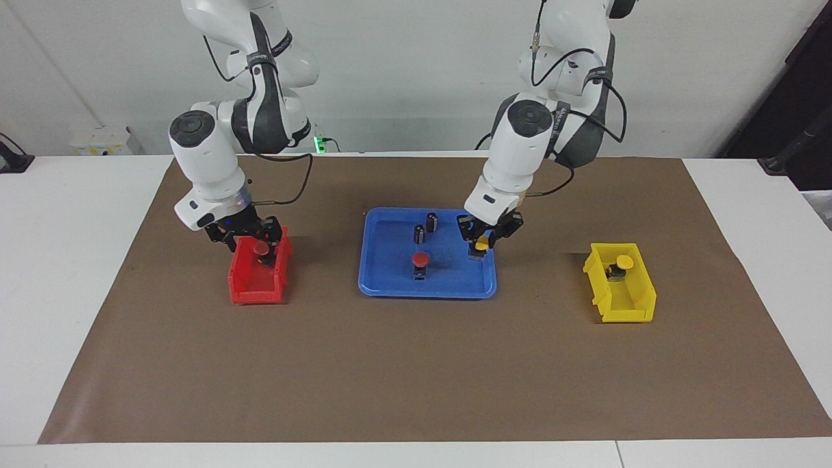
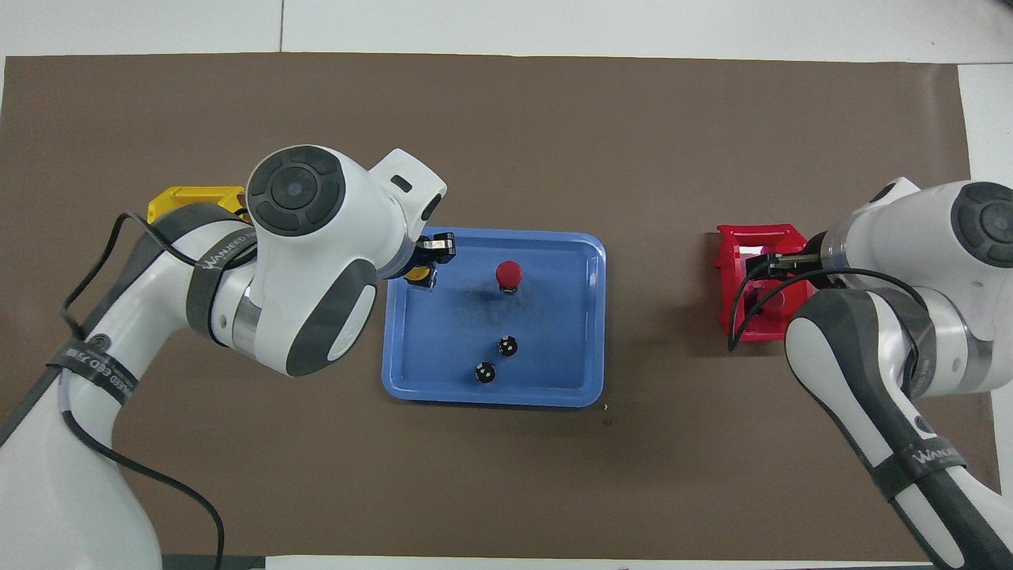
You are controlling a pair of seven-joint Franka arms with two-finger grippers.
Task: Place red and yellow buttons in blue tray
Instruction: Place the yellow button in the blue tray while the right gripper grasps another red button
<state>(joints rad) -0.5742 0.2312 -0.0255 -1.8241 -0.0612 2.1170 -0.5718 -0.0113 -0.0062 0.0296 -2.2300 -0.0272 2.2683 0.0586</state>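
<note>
The left gripper, clamped on a yellow button, hangs over the blue tray at the edge toward the left arm's end. The right gripper sits at the red bin, right over its red button; its fingers stand wide open.

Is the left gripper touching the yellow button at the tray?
Touching: in the facing view the left gripper is shut on the yellow button, over the blue tray.

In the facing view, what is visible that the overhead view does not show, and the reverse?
Only the facing view shows the yellow button in the yellow bin and the red button under the right gripper in the red bin. Only the overhead view shows nothing extra. Both share the blue tray, its red button, two dark cylinders, and the left gripper holding a yellow button.
</note>
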